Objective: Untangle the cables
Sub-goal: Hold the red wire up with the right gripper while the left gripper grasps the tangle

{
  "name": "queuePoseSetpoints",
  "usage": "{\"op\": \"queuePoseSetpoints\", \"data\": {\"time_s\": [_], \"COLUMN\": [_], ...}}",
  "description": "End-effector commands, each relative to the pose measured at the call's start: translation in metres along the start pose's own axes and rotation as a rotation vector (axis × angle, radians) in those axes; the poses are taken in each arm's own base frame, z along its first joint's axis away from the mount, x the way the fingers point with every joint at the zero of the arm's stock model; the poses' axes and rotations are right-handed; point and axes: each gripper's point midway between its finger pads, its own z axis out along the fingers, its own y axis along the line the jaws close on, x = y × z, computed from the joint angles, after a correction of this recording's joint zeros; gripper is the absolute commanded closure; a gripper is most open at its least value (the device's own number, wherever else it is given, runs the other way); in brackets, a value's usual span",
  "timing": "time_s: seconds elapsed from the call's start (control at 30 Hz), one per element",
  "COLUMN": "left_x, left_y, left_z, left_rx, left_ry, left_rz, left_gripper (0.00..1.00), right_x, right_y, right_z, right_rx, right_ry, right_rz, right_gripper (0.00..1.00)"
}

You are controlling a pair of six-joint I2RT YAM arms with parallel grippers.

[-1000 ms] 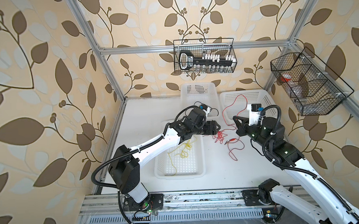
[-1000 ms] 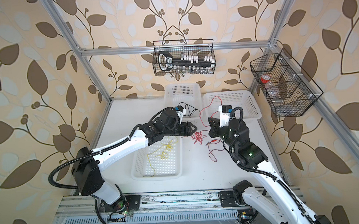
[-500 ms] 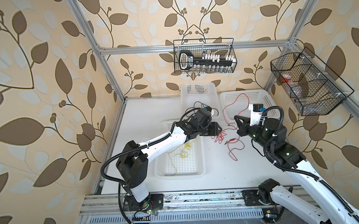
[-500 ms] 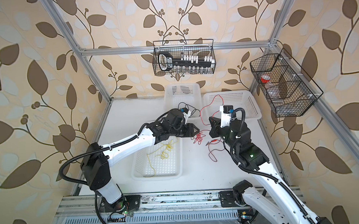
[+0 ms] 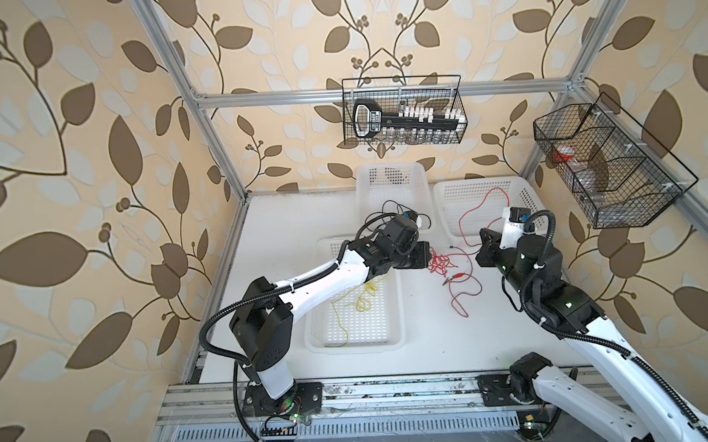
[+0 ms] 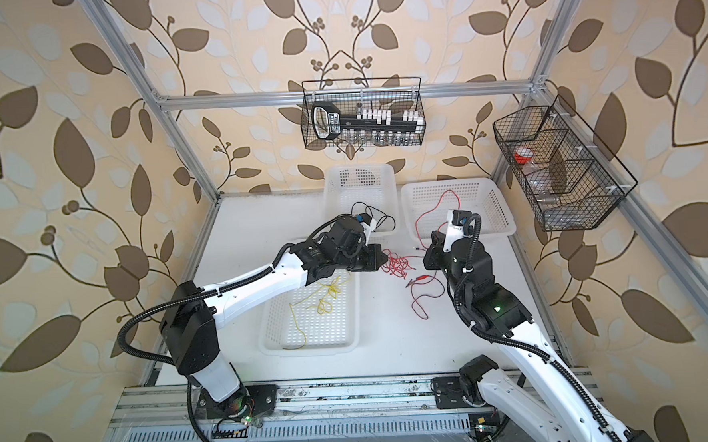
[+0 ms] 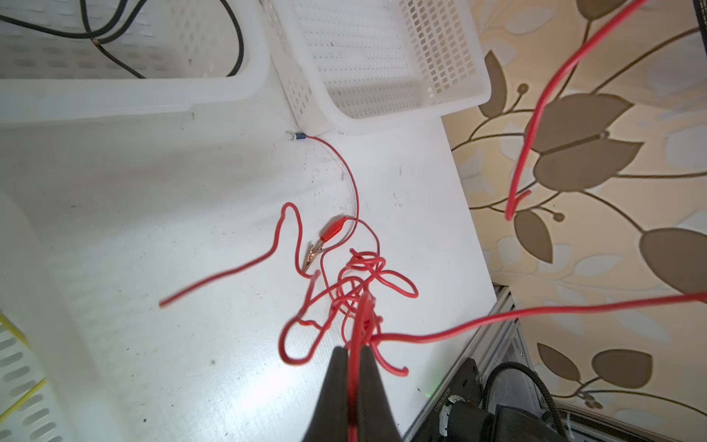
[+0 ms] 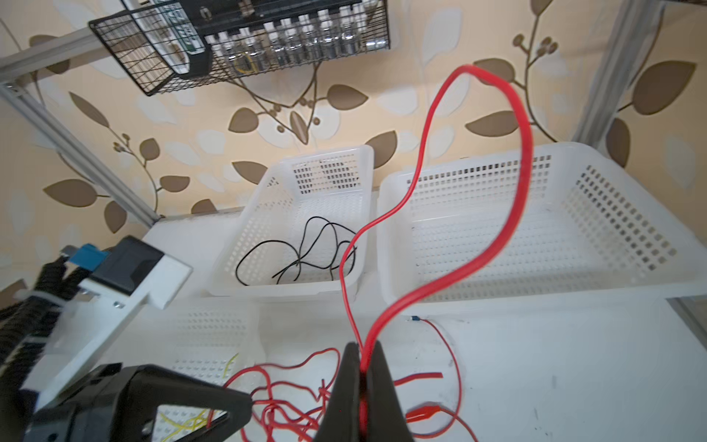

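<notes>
Clock face laid on the table as seen from above, 12 at the back wall.

**Progress.**
- The yellow cable [image 5: 364, 299] is found alone in the near tray [image 5: 352, 347], at 7 o'clock of centre. It is judged sorted.
- The black cable [image 8: 298, 262] is found alone in the far tray [image 5: 389, 178], at 12 o'clock. It is judged sorted.
- Only red is left. The red tangle [image 5: 442, 263] lies on the table [image 5: 286, 234] near centre, outside all trays and not yet opened.
- A thin red lead with a clip [image 7: 333, 229] is wound through the tangle, so at least two red cables are judged to be involved.
- By colour, about two thirds of the task is judged done.

**Grippers.**
- The left gripper [image 7: 357, 352], at 9 o'clock of the tangle, is seen fully closed. One strand of the red tangle is pinched between its tips.
- The right gripper [image 8: 361, 356], at 3 o'clock of the tangle, is likewise closed, on a red loop [image 8: 528, 126].
- That loop arches up in front of the basket [image 5: 472, 199] at 1 o'clock and comes back down to the gripper.

**Change against the earlier frames.**
- A second ago the left jaws were held wide and stood short of the tangle, toward 9 o'clock.
- They have since been carried to its edge and shut on it, and the left arm's shoulder has been swung round accordingly.
- The right gripper and its loop have moved toward 3 o'clock, away from the left gripper.
- No change is noted in the yellow and black cables.
</notes>
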Motion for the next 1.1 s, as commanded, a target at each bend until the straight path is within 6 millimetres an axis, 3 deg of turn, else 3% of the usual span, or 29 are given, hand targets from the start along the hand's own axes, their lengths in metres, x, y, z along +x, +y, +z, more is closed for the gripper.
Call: {"op": "queuePoseSetpoints", "data": {"time_s": [0.0, 0.27, 0.5, 0.63, 0.87, 1.07], "left_x": [0.005, 0.007, 0.001, -0.002, -0.003, 0.002], "left_y": [0.018, 0.053, 0.062, 0.055, 0.027, 0.03], "left_z": [-0.006, -0.025, -0.039, -0.042, -0.029, -0.017], "left_rx": [-0.086, -0.238, -0.273, -0.248, -0.086, -0.082], "left_ry": [-0.002, -0.037, -0.075, -0.085, -0.075, -0.048], "left_rz": [0.033, 0.063, 0.074, 0.091, 0.124, 0.117], "left_gripper": [1.0, 1.0, 1.0, 1.0, 1.0, 0.81], "right_x": [-0.032, -0.031, -0.024, -0.023, -0.015, -0.015], "right_y": [-0.032, -0.078, -0.091, -0.081, -0.021, -0.007], "right_z": [-0.017, -0.032, -0.036, -0.032, -0.009, -0.003], "right_rx": [0.153, 0.338, 0.402, 0.34, 0.002, -0.071], "right_ry": [-0.101, -0.111, -0.098, -0.087, -0.033, -0.024], "right_rz": [0.022, 0.029, 0.021, 0.019, 0.026, 0.048], "right_gripper": [1.0, 1.0, 1.0, 1.0, 1.0, 1.0]}}
